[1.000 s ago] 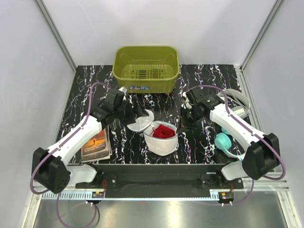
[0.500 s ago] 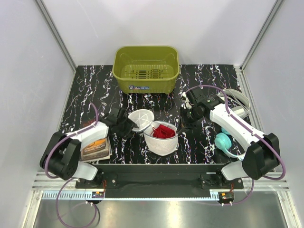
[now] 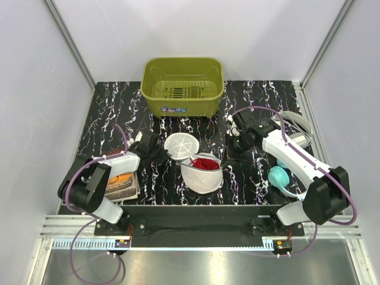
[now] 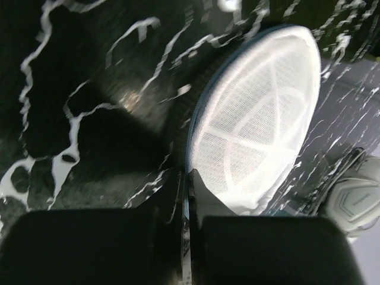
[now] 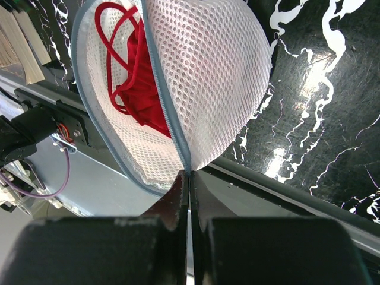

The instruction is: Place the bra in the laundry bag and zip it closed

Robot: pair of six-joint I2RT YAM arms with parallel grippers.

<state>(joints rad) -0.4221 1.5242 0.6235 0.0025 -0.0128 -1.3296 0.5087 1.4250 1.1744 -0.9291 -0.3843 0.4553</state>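
The left arm has reached down to the lid flap, and the left hand [image 4: 185, 185], pinching the edge of the lid flap [image 3: 180, 145], has turned that flap more face-up. Nearest, one laundry bag [image 3: 200, 177] lies open on the bench [image 3: 113, 119] with the one bra [image 3: 205, 163] inside. The right hand [image 5: 189, 181] is pressed together on its rim. Closing is the step in hand: the flap needs swinging over the mouth, then the zipper running round. Farthest stands one olive basket [image 3: 183, 102].
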